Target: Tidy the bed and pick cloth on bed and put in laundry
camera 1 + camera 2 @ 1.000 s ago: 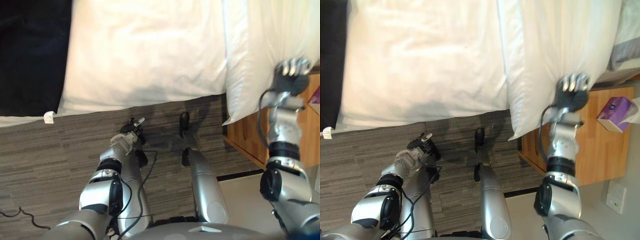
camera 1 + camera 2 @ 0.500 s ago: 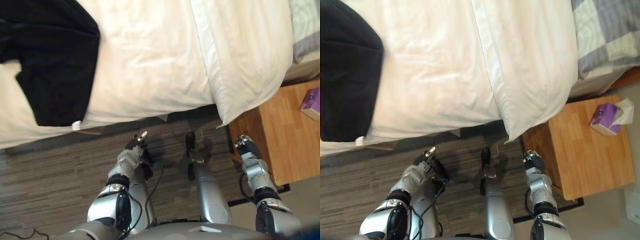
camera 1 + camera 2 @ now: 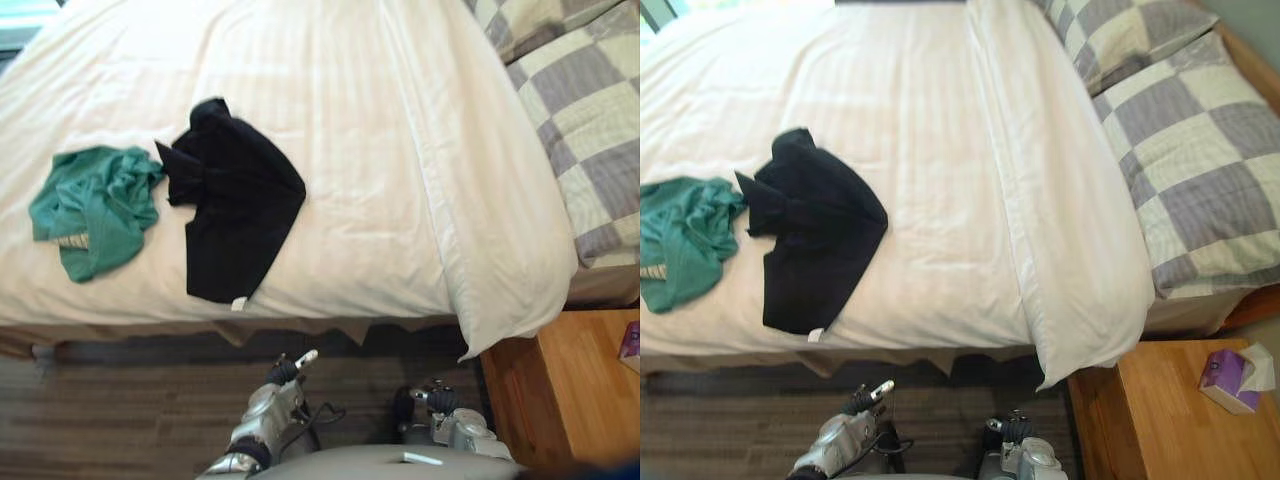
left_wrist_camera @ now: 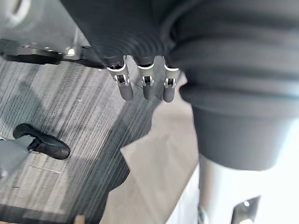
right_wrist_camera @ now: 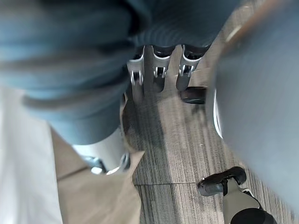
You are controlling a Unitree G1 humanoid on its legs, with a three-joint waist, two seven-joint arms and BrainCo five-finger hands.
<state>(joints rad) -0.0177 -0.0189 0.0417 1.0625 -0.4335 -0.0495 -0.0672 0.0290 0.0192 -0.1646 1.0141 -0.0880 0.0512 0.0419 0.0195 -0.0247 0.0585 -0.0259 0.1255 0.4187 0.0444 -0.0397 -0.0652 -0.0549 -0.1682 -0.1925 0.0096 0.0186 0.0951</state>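
Observation:
A black cloth [image 3: 235, 215] lies crumpled on the white duvet [image 3: 380, 150], its lower end near the bed's front edge. A green cloth [image 3: 95, 205] is bunched just to its left, touching it. My left hand [image 3: 285, 372] hangs low over the floor in front of the bed, and its fingers [image 4: 145, 86] are straight and hold nothing. My right hand [image 3: 437, 400] hangs low as well, near the duvet's drooping corner. Its fingers [image 5: 159, 74] point down at the floor, straight and empty. Both hands are well short of the cloths.
Grey-and-cream checked pillows [image 3: 1200, 150] lie at the head of the bed on the right. A wooden nightstand [image 3: 1160, 410] stands at the lower right with a purple tissue box [image 3: 1230, 380] on it. Striped carpet [image 3: 730, 430] runs along the bed's front.
The camera has tilted up from the floor to the bed top. My right arm has dropped from the duvet's edge to my side and its fingers have uncurled. The left hand stays low.

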